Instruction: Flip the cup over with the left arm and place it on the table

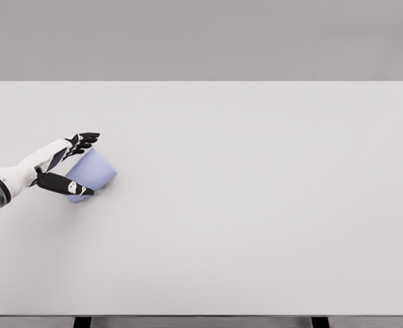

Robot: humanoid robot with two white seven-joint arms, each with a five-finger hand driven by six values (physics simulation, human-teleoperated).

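Left hand [68,164], white with black fingers, entered from the left edge of the frame at mid-height on a white forearm with a dark band near the picture's border. Its fingers were open around a pale lavender-blue plastic cup [92,175]: the upper fingers [84,141] reached past the cup's upper-left side, while the thumb [65,184] lay along its lower-left edge, so that the cup sat between them. That cup appeared in the left part of the frame, slightly below the vertical middle, tilted with its long axis running diagonally from lower left to upper right. Whether its open end faced the palm or pointed away could not be told from this view. A faint shadow lay just below and to the right of the cup on the broad, flat, light grey table [256,205], which filled nearly the whole frame from its far edge near the top to its near edge at the bottom. Whether the cup touched the table surface or was just clear of it could not be determined. Behind the table's far edge stood a plain grey backdrop [201,37].
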